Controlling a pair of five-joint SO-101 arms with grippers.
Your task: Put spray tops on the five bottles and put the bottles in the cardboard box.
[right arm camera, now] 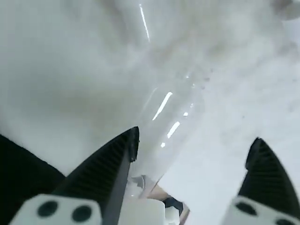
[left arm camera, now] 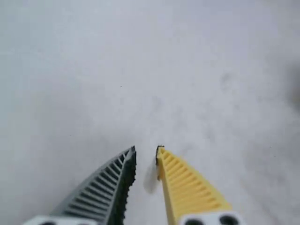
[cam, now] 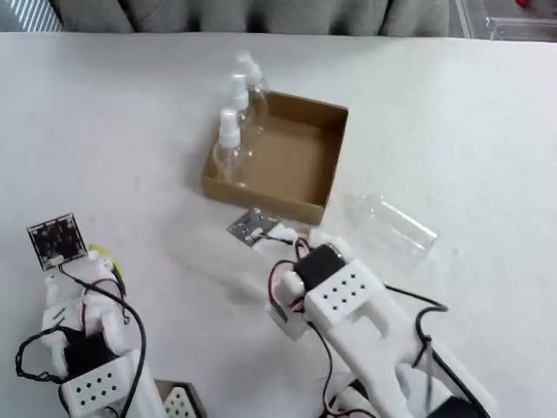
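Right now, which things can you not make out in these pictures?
- Whether the lying bottle has a spray top: high view, too faint; right wrist view, blurred.
- Whether the tops on the three bottles in the cardboard box are screwed tight: high view, too small.
- Left arm base: high view, cut off by the bottom edge.

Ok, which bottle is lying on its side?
The clear bottle on the table, right of the box in the high view. The other three stand upright inside the box, spray tops on.
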